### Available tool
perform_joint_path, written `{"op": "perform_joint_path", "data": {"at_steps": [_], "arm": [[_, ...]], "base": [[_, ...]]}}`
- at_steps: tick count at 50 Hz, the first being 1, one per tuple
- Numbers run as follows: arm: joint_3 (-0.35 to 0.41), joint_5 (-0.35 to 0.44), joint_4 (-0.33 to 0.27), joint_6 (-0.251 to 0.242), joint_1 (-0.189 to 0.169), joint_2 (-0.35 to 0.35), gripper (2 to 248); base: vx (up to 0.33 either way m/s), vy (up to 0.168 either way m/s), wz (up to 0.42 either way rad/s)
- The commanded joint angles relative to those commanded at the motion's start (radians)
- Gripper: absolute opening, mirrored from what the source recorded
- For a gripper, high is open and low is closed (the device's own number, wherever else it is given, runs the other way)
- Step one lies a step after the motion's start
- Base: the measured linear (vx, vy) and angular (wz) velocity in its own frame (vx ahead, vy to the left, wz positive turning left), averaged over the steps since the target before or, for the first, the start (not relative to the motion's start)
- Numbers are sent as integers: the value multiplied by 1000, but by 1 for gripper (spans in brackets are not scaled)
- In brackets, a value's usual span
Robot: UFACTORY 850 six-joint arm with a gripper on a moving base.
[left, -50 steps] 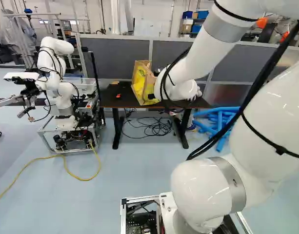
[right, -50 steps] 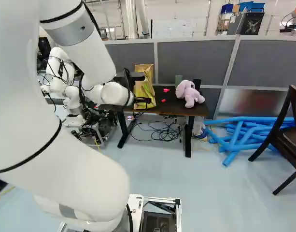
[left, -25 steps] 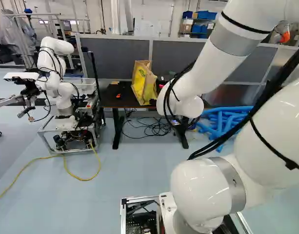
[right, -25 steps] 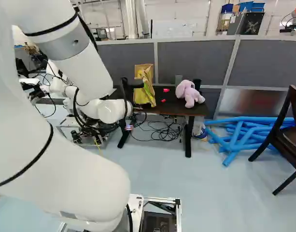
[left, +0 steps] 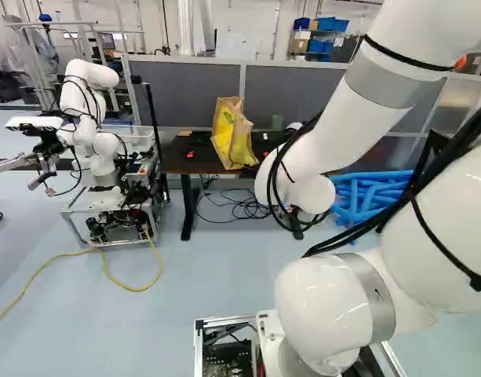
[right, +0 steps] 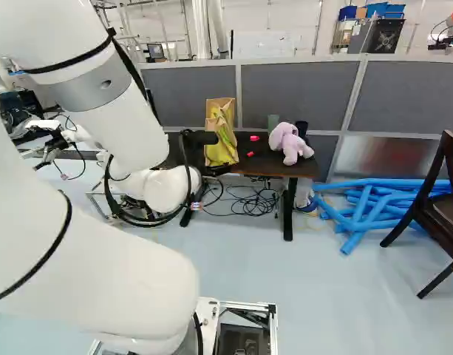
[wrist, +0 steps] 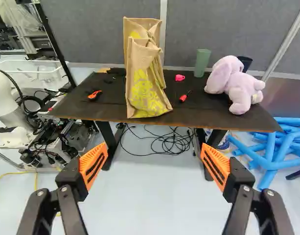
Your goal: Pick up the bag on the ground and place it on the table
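Bag [wrist: 147, 93] standing upright on the table [wrist: 189, 116], ahead of the tool [right: 216, 170], whose two fingers are spread wide!

Gripper [right: 214, 170] open, two fingers parted wide, orange pads [wrist: 93, 165] facing across gap, slanting inward toward tips. Both fingers reach forward about evenly. Behind jaws, white wrist [right: 165, 190], black cables [right: 148, 220] looped beside it. Farther back from jaws, forearm [left: 381, 98] slopes down toward wrist; lowest joint [left: 334, 310] sits farther behind jaws, below raised forearm.
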Motion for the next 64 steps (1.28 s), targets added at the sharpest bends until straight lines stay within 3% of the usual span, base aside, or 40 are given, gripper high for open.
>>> {"op": "perform_joint_path", "data": {"at_steps": [26,64], "arm": [[52,66,-1,1,-2,23,247],[57,72,-1,1,-2,25,247]], "base": [[0,0,0],[0,0,0]]}}
